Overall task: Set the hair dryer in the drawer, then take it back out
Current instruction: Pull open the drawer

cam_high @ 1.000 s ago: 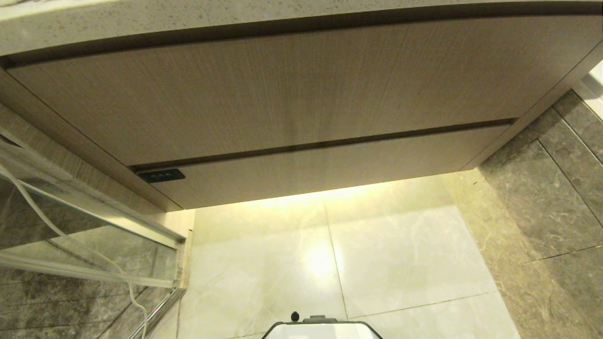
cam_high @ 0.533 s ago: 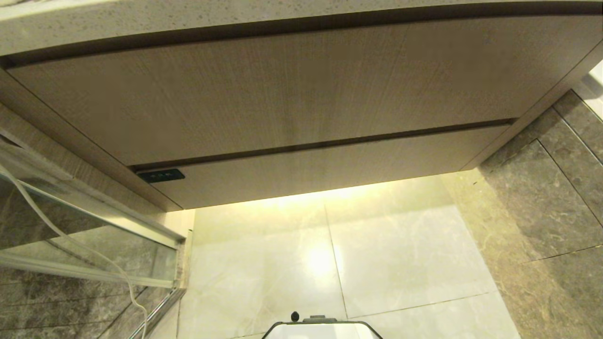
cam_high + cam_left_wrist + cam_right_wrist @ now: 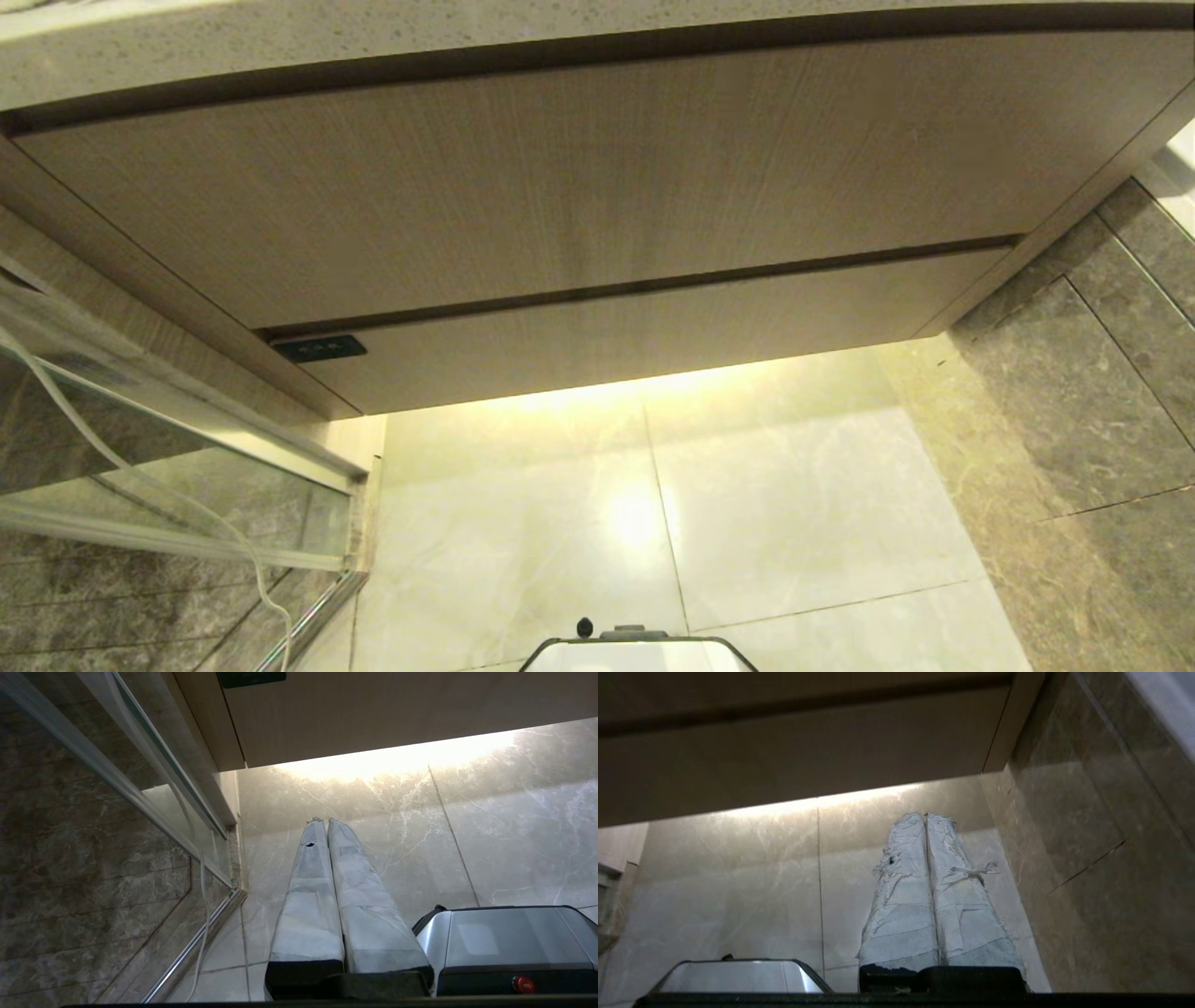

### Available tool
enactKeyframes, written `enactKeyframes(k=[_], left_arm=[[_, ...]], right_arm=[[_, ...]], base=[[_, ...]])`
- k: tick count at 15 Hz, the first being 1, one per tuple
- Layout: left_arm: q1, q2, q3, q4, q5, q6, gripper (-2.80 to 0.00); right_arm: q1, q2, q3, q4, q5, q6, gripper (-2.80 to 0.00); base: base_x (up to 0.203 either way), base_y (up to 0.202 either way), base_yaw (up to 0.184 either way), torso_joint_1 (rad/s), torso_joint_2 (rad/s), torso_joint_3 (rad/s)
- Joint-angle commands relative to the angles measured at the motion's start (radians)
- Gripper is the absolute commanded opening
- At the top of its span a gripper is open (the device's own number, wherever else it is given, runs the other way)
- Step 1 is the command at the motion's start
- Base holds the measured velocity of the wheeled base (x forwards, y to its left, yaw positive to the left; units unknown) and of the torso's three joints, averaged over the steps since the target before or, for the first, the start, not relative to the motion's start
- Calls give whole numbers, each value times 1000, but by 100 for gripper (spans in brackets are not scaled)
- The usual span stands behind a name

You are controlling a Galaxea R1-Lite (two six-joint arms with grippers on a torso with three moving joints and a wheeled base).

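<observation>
**Drawer shut, dryer unseen**

The drawer (image 3: 635, 327) is sitting closed beneath the taller panel (image 3: 560, 177); no hair dryer is showing. Left hand (image 3: 321, 820) and right hand (image 3: 924, 815) are hanging low over the floor (image 3: 709, 523), pressed shut and empty, judged pre-approach.

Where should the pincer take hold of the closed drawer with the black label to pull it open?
The drawer shows no handle. Best bet is the dark gap along its top edge: hook there from the front and pull outward, probably near the middle. Both pincers, left and right, are shut.

Right hand (image 3: 926, 816) closed, empty, low over pale floor tiles (image 3: 761, 891); drawer (image 3: 798, 751) front beyond.
</observation>
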Motion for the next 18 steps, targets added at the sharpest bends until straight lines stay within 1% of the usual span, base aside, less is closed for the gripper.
enactKeyframes(k=[1, 4, 5, 6, 8, 9, 11, 14, 16, 18], left_arm=[[0, 0, 2, 0, 0, 0, -280], [0, 0, 2, 0, 0, 0, -280], [0, 0, 0, 0, 0, 0, -280], [0, 0, 2, 0, 0, 0, -280], [0, 0, 2, 0, 0, 0, -280], [0, 0, 2, 0, 0, 0, -280], [0, 0, 0, 0, 0, 0, -280], [0, 0, 0, 0, 0, 0, -280], [0, 0, 2, 0, 0, 0, -280], [0, 0, 1, 0, 0, 0, -280]], right_arm=[[-1, 125, -291, 191, 0, 0, -280], [-1, 286, -663, 575, 10, 0, -280], [-1, 369, -754, 687, 16, 2, -280], [-1, 450, -805, 737, 20, 3, -280], [0, 582, -884, 792, 33, 4, -280], [0, 631, -928, 806, 52, 5, -280], [0, 698, -979, 827, 101, 6, -280], [0, 787, -1032, 848, 119, 8, -280], [2, 839, -1081, 907, 143, 9, -280], [19, 866, -1134, 958, 190, 15, -280]], base=[[0, 0, 0, 0, 0, 0], [0, 0, 0, 0, 0, 0], [0, 0, 0, 0, 0, 0], [0, 0, 0, 0, 0, 0], [0, 0, 0, 0, 0, 0], [0, 0, 0, 0, 0, 0], [0, 0, 0, 0, 0, 0], [0, 0, 0, 0, 0, 0], [0, 0, 0, 0, 0, 0], [0, 0, 0, 0, 0, 0]])
